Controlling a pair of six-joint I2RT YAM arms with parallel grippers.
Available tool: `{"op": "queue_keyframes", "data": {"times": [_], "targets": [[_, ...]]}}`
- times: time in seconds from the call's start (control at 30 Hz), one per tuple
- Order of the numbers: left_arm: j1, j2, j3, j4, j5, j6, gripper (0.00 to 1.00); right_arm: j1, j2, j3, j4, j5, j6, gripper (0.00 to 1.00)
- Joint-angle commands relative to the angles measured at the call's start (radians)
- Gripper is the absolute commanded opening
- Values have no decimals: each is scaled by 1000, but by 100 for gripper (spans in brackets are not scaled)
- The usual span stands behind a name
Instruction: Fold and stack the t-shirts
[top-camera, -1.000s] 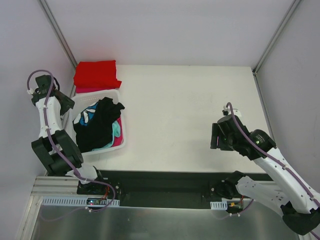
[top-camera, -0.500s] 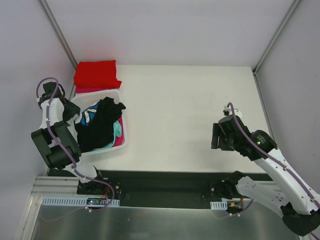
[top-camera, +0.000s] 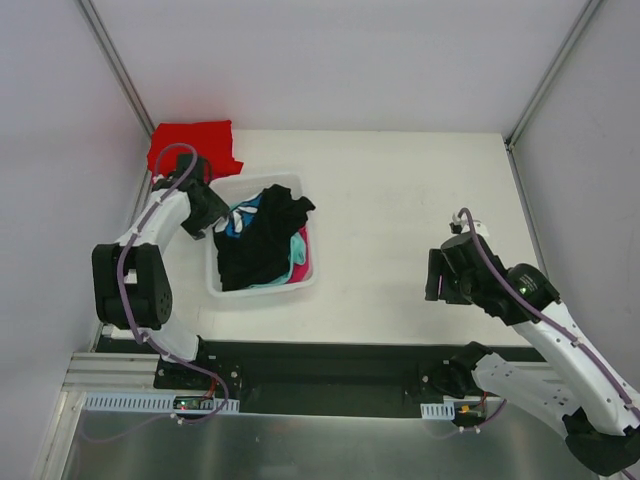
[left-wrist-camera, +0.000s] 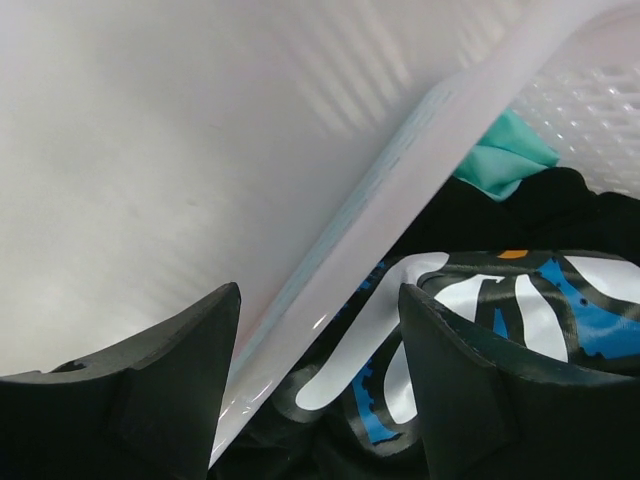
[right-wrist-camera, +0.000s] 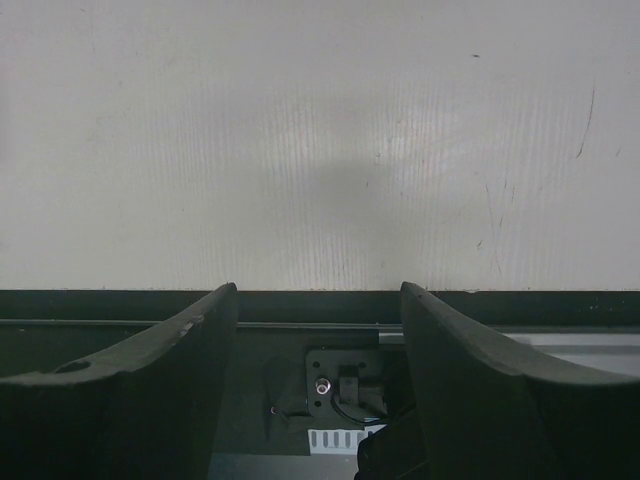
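Observation:
A black t-shirt (top-camera: 262, 240) with a white daisy on blue lies heaped in the white mesh basket (top-camera: 260, 288), over a teal tee (top-camera: 296, 252) and a pink tee (top-camera: 304, 268). A folded red tee (top-camera: 190, 148) lies at the table's far left corner. My left gripper (top-camera: 213, 222) is open at the basket's left rim. In the left wrist view its fingers (left-wrist-camera: 318, 400) straddle the rim (left-wrist-camera: 400, 200), with the daisy print (left-wrist-camera: 520, 300) and teal cloth (left-wrist-camera: 505, 160) just inside. My right gripper (top-camera: 435, 275) is open and empty over the near right table.
The white table (right-wrist-camera: 320, 150) stretches between the basket and the right arm. Its dark near edge and a base bracket (right-wrist-camera: 340, 380) show under the right gripper. Grey walls close in the left, back and right sides.
The left arm swung in from the far left to the basket's rim. The basket with its shirts slid right and slightly away, off the table's left edge. The right arm barely moved.

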Motion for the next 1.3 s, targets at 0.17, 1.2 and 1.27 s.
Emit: {"op": "queue_keyframes", "data": {"times": [0.17, 1.2, 1.27], "targets": [[-367, 234, 259, 19, -52, -288, 64, -3, -68, 49, -62, -29, 21, 69], [-670, 20, 421, -126, -90, 303, 68, 3, 110, -3, 205, -285, -128, 70], [-615, -72, 335, -154, -108, 260, 69, 15, 183, 10, 257, -322, -137, 70]]}}
